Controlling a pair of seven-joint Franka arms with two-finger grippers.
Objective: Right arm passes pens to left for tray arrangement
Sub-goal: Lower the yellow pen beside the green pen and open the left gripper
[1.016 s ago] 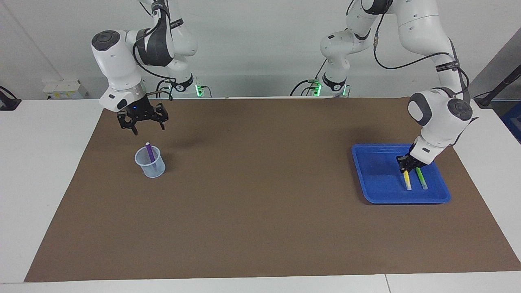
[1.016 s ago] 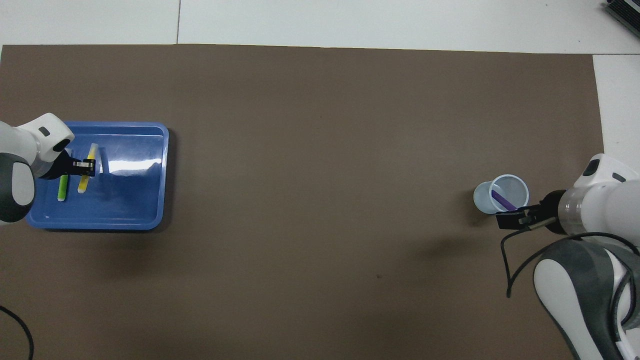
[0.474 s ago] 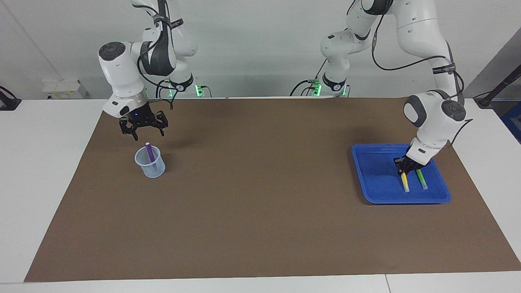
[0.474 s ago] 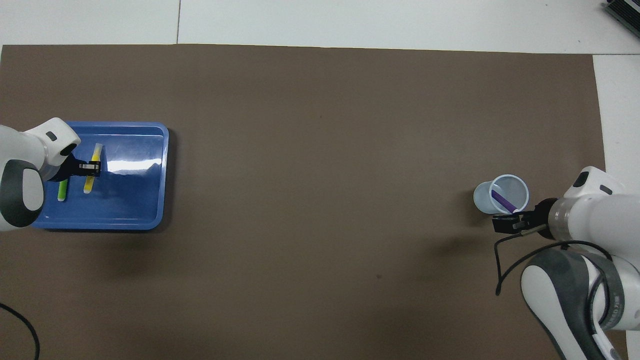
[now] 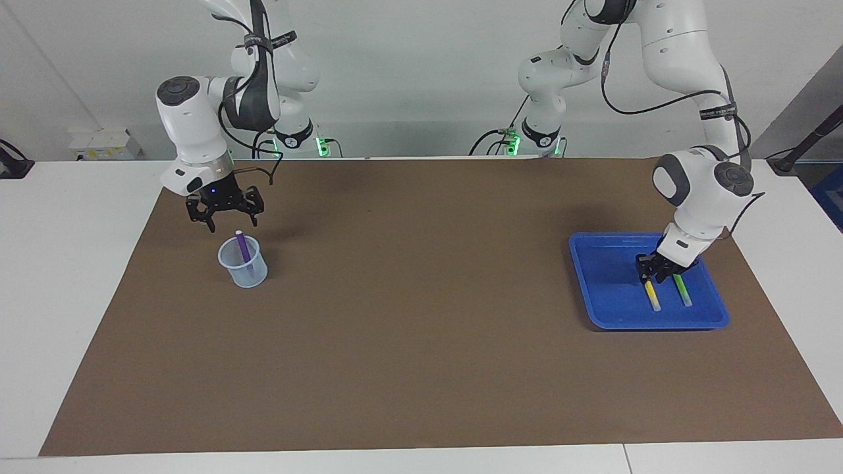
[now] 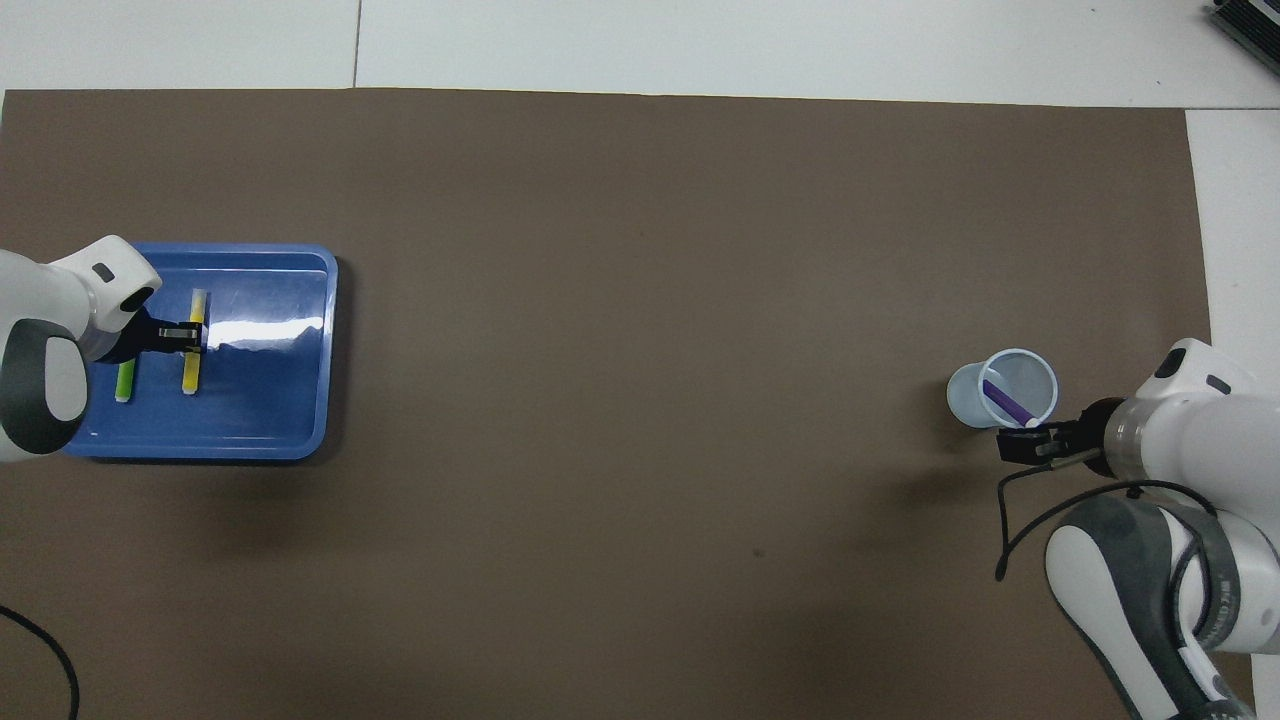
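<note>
Two pens (image 5: 666, 291) lie in the tray (image 5: 606, 289); a third stands in the cup (image 5: 244, 264).

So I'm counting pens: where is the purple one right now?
The purple pen stands tilted in the translucent cup at the right arm's end of the table, just below the right pincer.

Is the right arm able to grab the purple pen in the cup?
Probably yes. The right gripper hangs open just above the cup, the purple pen pokes above the rim, and nothing blocks it.
</note>
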